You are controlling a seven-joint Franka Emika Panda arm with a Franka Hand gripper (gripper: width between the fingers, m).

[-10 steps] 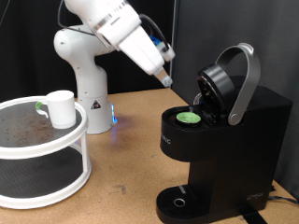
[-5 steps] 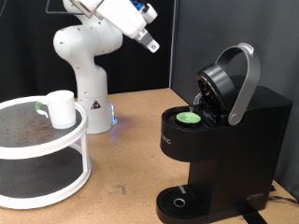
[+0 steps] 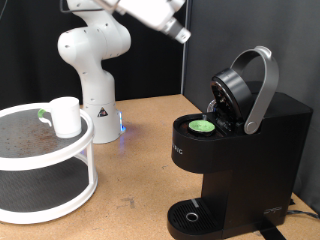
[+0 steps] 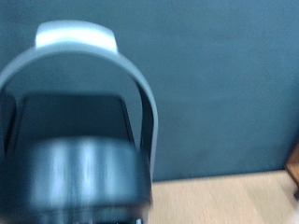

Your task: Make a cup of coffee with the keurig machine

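Note:
The black keurig machine (image 3: 245, 140) stands at the exterior view's right with its lid (image 3: 240, 85) raised and its silver handle (image 3: 262, 80) up. A green-topped pod (image 3: 203, 126) sits in the open chamber. The white cup (image 3: 66, 116) stands on the top tier of a round white rack (image 3: 45, 165) at the left. My gripper (image 3: 184, 34) is high at the top of the exterior view, above and left of the lid, apart from it. The wrist view shows the lid (image 4: 79, 177) and handle (image 4: 140, 84), blurred; my fingers do not show there.
The white robot base (image 3: 92, 70) stands behind the rack with a blue light at its foot. The wooden table (image 3: 140, 160) lies between rack and machine. The machine's round drip base (image 3: 192, 217) is at the bottom. A dark wall is behind.
My arm has swung up and to the right, from beside the open chamber to high above the machine's lid. The pod, cup and lid have not moved.

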